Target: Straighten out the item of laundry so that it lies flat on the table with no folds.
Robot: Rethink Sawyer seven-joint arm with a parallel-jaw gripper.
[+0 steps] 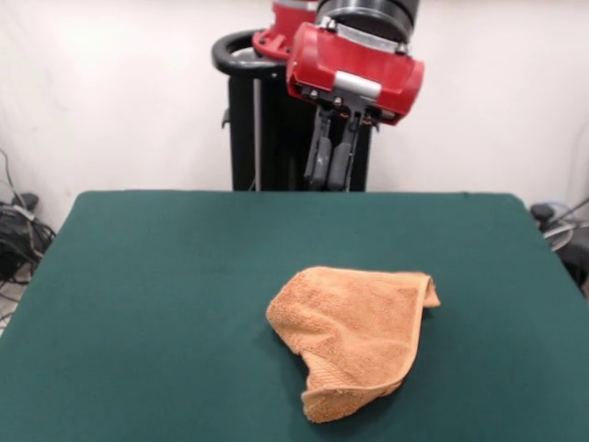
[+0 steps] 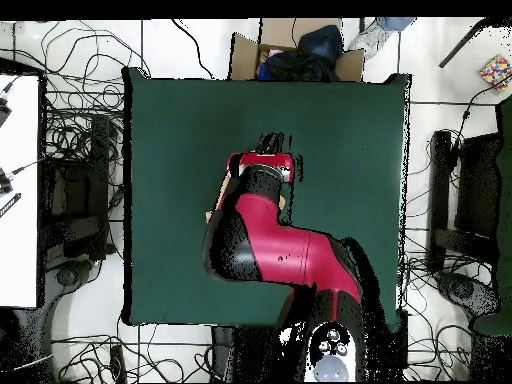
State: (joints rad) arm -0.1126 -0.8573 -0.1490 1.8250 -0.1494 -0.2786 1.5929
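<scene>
Front view: the gripper (image 1: 331, 168) hangs high above the near part of the table (image 1: 138, 295). Its 2 dark fingers (image 1: 318, 158) point down at a slant. They sit close side by side, pressed together, with nothing between them. They do not touch the table. Above the fingers is a red block with a silver strip on it. Behind it stands the black pedestal (image 1: 248, 120), at the far edge of the table.

The towel (image 1: 354, 336) lies on the green table top, farther from the camera than the gripper and a little to the right of the middle. It is well apart from the gripper. The towel is light orange and fluffy. It is not flat. It is bunched up and folded over itself. 1 corner sticks out at the upper right, and a stitched hem runs down the right side. The lowest part curls into a thick roll close to the bottom edge of the picture. A dark dent sits at its lower left side.

The overhead view shows the big red and black arm (image 2: 275, 250) reaching from the bottom of the picture over the middle of the table (image 2: 340, 130). The arm hides almost all of the towel here. Only a tiny orange bit (image 2: 211, 214) peeks out at the arm's left side. The gripper's dark tips (image 2: 270, 143) show just past the red end of the arm. Cables lie on the floor all around the table.
</scene>
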